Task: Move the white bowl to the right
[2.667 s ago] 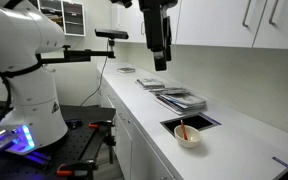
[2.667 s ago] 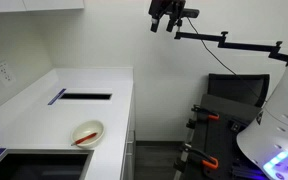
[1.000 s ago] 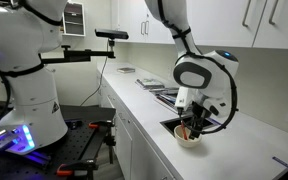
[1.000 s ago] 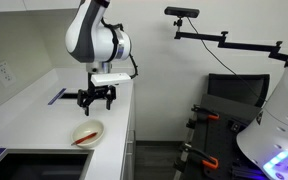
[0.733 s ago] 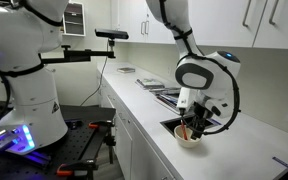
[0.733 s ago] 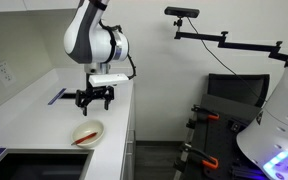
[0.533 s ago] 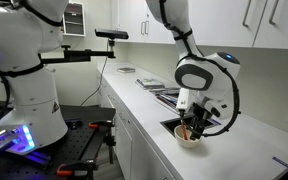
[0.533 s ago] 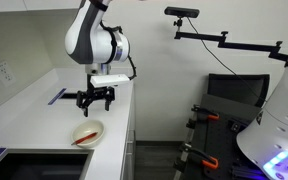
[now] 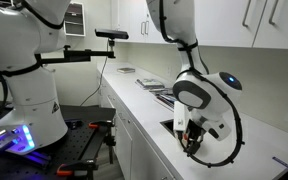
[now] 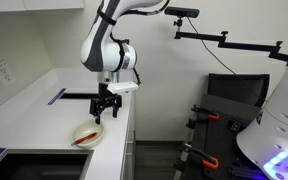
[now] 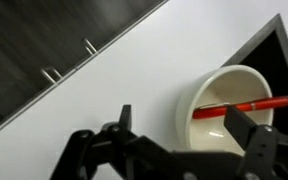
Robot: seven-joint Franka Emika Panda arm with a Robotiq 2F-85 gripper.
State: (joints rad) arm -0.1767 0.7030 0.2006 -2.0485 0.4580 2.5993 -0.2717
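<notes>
The white bowl [image 10: 86,134] sits on the white counter near its front edge, with a thin red stick-like item [image 10: 83,138] lying inside. In the wrist view the bowl [image 11: 216,88] is at the right with the red stick [image 11: 249,105] across it. My gripper [image 10: 103,112] is open and low at the bowl's rim. In the wrist view the gripper [image 11: 184,124] straddles the rim: one finger [image 11: 124,118] over bare counter, the other finger [image 11: 244,126] over the bowl's inside. In an exterior view the gripper [image 9: 191,141] hides the bowl.
A dark rectangular opening [image 10: 87,97] is cut in the counter behind the bowl, and another lies farther off on its other side. Flat books [image 9: 179,98] lie further along the counter. Cabinet handles [image 11: 50,73] show below the counter's front edge [image 10: 127,120].
The arm has swung round and my gripper has come down from high up on the robot's side to the bowl's rim on the counter-edge side. The bowl has not moved.
</notes>
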